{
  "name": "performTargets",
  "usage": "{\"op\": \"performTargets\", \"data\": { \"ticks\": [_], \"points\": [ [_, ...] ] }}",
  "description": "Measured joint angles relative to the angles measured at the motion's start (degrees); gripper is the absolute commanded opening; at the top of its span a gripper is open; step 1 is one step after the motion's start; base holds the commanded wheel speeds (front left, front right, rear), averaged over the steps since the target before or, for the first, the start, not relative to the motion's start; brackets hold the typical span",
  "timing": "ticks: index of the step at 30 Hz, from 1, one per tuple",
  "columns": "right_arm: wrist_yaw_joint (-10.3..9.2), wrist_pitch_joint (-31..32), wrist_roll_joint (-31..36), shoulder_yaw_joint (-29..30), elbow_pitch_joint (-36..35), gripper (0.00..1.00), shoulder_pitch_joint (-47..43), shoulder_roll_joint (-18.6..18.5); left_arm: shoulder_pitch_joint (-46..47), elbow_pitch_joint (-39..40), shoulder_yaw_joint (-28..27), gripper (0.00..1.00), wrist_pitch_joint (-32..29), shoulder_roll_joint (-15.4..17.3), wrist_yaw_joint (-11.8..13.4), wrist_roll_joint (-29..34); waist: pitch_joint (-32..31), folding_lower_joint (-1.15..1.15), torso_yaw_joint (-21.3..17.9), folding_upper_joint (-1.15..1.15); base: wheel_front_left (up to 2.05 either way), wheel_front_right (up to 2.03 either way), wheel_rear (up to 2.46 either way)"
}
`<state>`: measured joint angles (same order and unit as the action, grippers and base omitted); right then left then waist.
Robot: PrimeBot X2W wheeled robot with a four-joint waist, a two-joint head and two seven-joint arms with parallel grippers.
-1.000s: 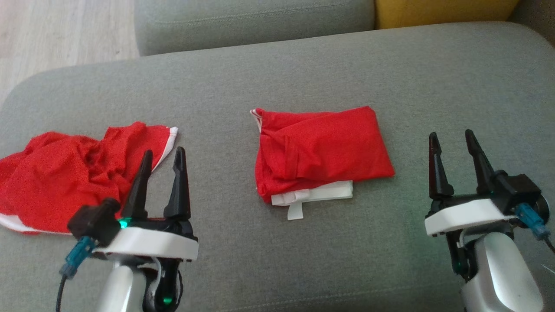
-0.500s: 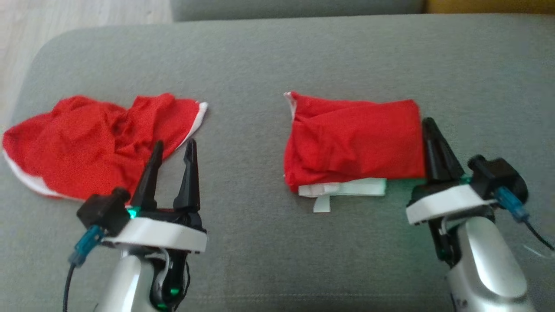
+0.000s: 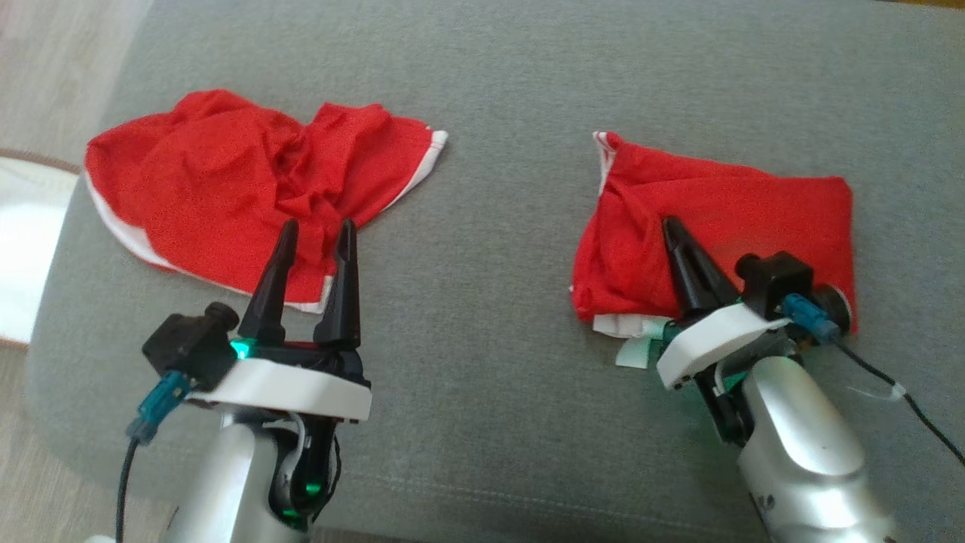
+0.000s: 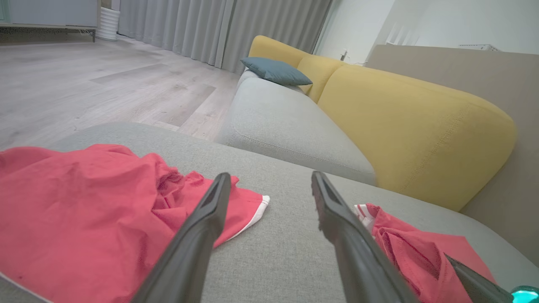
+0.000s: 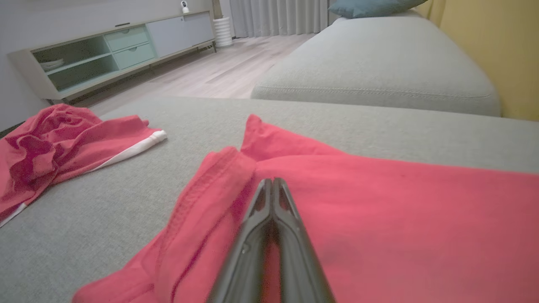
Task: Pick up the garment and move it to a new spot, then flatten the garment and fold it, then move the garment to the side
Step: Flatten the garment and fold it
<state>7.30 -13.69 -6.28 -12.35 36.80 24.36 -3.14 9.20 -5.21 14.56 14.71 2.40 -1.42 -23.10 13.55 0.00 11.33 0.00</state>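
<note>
1. Two red garments lie on the grey cushion [image 3: 490,317]. The crumpled garment [image 3: 249,173] is in the upper left of the head view. The folded garment [image 3: 739,219] is in the right half, and I take that one as the task's thing.
2. Long axis of the folded garment runs left to right across the frame, dipping a bit toward the right. A white strip [image 3: 632,348] pokes out at its lower left edge.
3. Nearest by far is the right gripper [image 3: 673,230]. Its fingers are pressed tight together and lie over the cloth, coming in from the lower edge and pointing up-left. From the right wrist view I can't tell if any fabric is pinched; it looks like none.
4. Over at lower left, the left gripper [image 3: 317,226] has its fingers spread wide with nothing between them. Its tips sit over the crumpled garment's near edge, well apart from the folded one.
5. My guess: folding's done and the sideways shift is what's left. The right fingers cross the long axis at a slant, so that arm takes the job.
</note>
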Motion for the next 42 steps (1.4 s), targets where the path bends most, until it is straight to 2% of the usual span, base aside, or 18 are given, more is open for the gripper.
{"op": "performTargets", "data": {
  "ticks": [8,14,19,25,32,39,42],
  "points": [
    [0.0,0.2,-1.9,-3.3,7.0,0.0,2.2,-0.1,0.1,0.0,0.3,1.0,0.0,0.0,0.5,-1.4,0.3,0.0,2.2,0.0,0.0,0.0,0.0],
    [0.0,0.0,-5.8,-5.6,7.5,0.0,4.0,-0.2,0.1,-0.1,0.9,1.0,0.0,0.0,1.0,-1.4,-0.2,0.0,2.4,0.0,0.0,0.0,0.0],
    [0.0,0.3,-5.3,-4.1,12.4,0.0,4.3,-0.3,0.1,-0.4,0.8,1.0,0.0,0.0,1.0,-1.8,-0.7,0.0,1.9,0.0,0.0,0.0,0.0],
    [0.0,0.3,-8.1,-5.9,12.7,0.0,4.5,-0.3,0.0,-0.6,-0.8,1.0,0.0,0.0,1.0,-1.7,-1.8,0.0,-0.7,0.0,0.0,0.0,0.0],
    [0.0,-0.1,-8.3,-4.2,9.3,0.0,4.5,-0.3,-0.8,-0.6,-2.3,1.0,0.0,0.0,0.9,-1.3,-4.0,0.0,-4.5,0.0,0.0,0.0,0.0],
    [0.0,-0.5,-5.0,1.3,0.1,0.0,3.6,-0.3,-1.0,0.7,-2.7,1.0,0.0,0.0,0.8,-1.4,-6.9,0.0,-9.9,0.0,0.0,0.0,0.0],
    [0.0,-0.7,-2.0,4.2,-4.7,0.0,0.9,-0.5,-1.6,1.4,-3.0,1.0,0.0,0.0,1.0,-5.0,-7.9,0.0,-11.9,0.0,0.0,0.0,0.0]
  ]
}}
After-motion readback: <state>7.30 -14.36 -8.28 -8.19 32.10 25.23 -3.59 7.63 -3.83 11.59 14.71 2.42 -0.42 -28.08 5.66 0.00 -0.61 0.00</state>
